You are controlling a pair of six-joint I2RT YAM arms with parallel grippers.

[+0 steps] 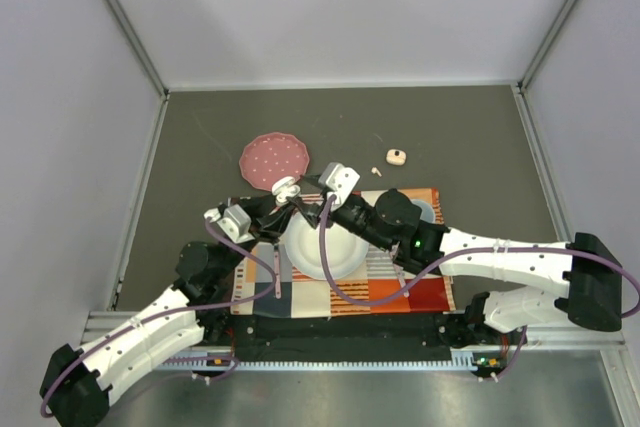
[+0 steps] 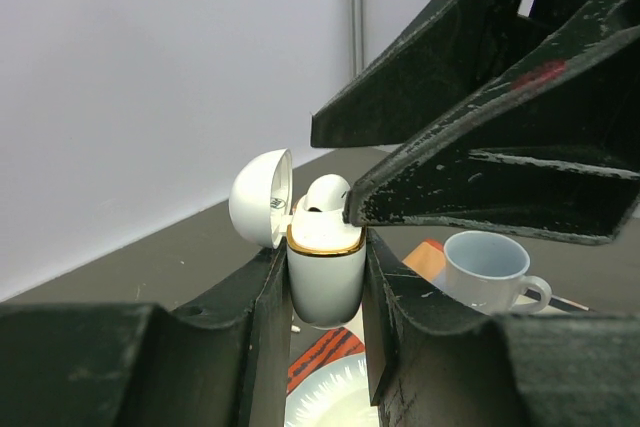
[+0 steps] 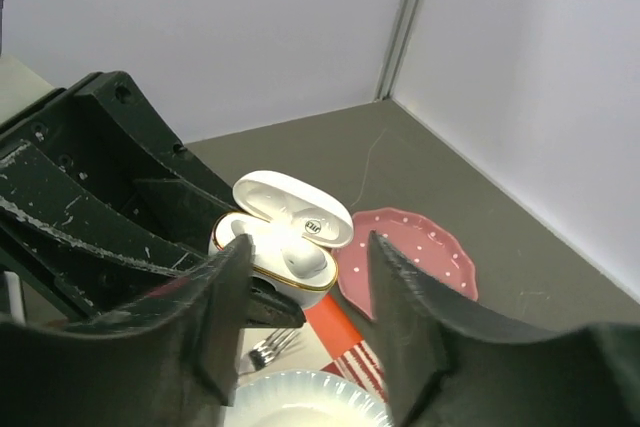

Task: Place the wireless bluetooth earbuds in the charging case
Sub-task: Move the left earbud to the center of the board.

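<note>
Where the open lid (image 3: 300,209) of the white, gold-rimmed charging case (image 2: 325,292) faces the right wrist camera, a small dark mark is seen inside it, too small to be read. The case is clamped upright between the fingers of the left gripper (image 2: 322,262), near a white plate (image 1: 350,247) on a striped mat (image 1: 300,297). 1 white earbud (image 2: 325,195) is seated in it. The right gripper (image 3: 308,245) is spread wide beside the case, gripping nothing. The dark grey table (image 1: 470,137) is enclosed by pale walls (image 1: 60,97)
</note>
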